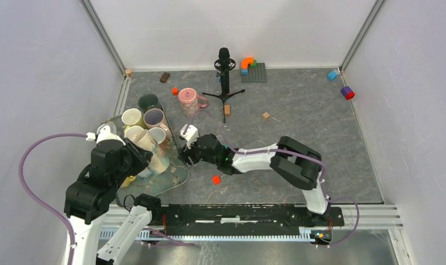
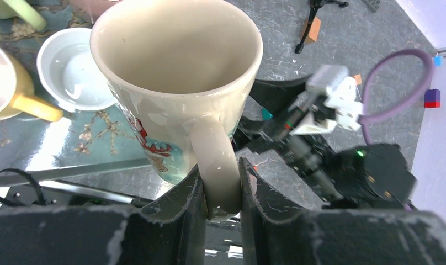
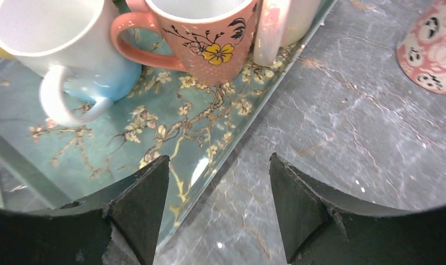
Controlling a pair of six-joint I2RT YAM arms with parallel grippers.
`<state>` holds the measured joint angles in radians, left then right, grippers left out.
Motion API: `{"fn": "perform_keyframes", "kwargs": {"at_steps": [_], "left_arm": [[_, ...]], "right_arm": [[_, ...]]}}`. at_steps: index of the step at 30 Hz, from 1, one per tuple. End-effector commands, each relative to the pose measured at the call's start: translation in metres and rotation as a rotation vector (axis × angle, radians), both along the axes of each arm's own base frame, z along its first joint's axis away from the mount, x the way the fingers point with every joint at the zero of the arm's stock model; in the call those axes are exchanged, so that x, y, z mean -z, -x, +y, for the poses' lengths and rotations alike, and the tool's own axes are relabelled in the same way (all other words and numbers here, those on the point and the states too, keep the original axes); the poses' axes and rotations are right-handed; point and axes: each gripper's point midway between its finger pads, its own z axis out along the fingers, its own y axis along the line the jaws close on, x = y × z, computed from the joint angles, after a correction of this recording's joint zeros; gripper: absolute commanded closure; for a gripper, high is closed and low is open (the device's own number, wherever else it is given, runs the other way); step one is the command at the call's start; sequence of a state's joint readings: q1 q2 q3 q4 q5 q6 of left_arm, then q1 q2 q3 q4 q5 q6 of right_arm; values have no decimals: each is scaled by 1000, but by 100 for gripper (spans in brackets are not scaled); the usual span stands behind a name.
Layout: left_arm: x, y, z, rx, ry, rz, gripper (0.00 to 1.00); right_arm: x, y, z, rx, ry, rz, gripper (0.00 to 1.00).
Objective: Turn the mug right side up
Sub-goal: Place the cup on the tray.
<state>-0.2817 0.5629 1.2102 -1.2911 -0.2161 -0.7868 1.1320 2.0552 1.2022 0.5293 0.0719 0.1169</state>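
The mug (image 2: 154, 124) hangs above the tray (image 3: 171, 127), its mouth up and tipped toward the left wrist camera, so its long axis leans rather than stands plumb. The left fingers (image 2: 176, 221) are pinched narrow on its thick loop handle (image 2: 218, 165), which points down at them. It is glossy cream ceramic, a plain cylinder flaring slightly at the rim, with a red and teal print on its wall. The tray is teal, painted with blossom branches, and lies on a grey marbled surface (image 3: 342, 149). The right fingers (image 3: 143, 204), dark and wedge-shaped, are spread wide with nothing between them, over the tray's edge, near a salmon mug (image 3: 210, 38) with a yellow flower.
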Motion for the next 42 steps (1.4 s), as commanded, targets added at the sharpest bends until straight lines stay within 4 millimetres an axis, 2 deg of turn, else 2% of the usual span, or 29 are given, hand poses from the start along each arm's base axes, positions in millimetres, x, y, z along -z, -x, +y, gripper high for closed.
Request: {"fn": "perform_keyframes", "kwargs": {"at_steps": [1, 6, 10, 17, 24, 30, 36, 42], "left_arm": [[-40, -38, -13, 40, 29, -212, 98], [-28, -52, -18, 47, 27, -210, 98], [-14, -59, -19, 44, 19, -198, 98], [6, -68, -17, 23, 3, -183, 98], [28, -72, -16, 20, -23, -146, 98], [39, -78, -20, 25, -14, -141, 98], [54, -80, -24, 30, -24, -128, 98], [61, -83, -28, 29, -27, -143, 98]], "right_arm": [[-48, -3, -27, 78, -125, 42, 27], [-48, 0, -73, 110, -196, 219, 28], [-52, 18, -86, 51, -244, 318, 29], [-74, 58, -66, -137, -388, 503, 37], [-86, 75, -47, -225, -443, 575, 40], [-84, 94, -25, -294, -476, 659, 43], [-82, 101, -13, -337, -523, 751, 49], [-75, 105, -4, -349, -545, 814, 56]]}}
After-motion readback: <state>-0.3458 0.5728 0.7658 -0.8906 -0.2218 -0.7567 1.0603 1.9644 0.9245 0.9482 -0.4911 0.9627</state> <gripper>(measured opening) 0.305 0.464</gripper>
